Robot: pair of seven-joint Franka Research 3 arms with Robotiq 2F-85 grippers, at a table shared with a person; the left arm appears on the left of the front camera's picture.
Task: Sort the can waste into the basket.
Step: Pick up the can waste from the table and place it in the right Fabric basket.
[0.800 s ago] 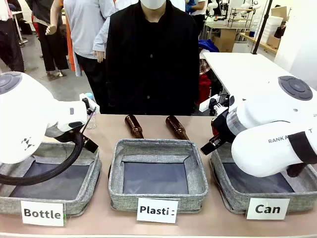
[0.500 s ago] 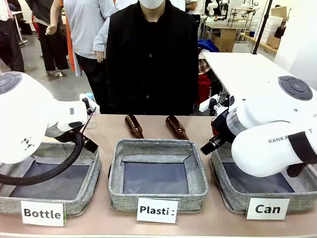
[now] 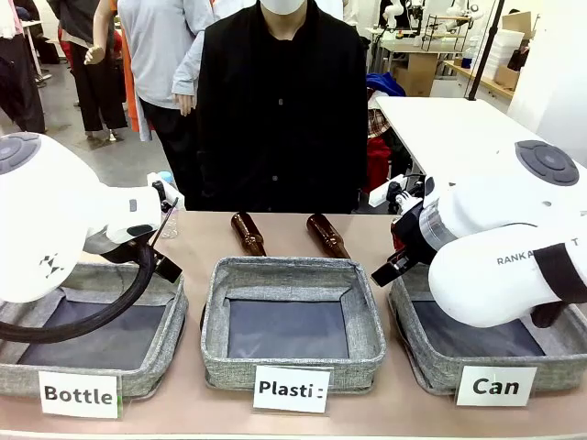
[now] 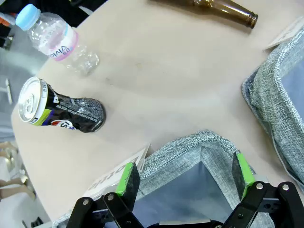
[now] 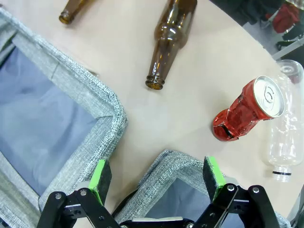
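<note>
A dented red can lies on the table just beyond a corner of the Can basket, next to a clear bottle. My right gripper hovers open over that corner, holding nothing. In the front view the Can basket stands at the right under the right arm. A crushed black can with a silver top lies on the table beyond the Bottle basket. My left gripper hangs open and empty above that basket's corner.
Two brown glass bottles lie behind the middle Plastic basket. One clear plastic bottle with a blue cap sits near the black can, another beside the red can. A person in black stands at the far side.
</note>
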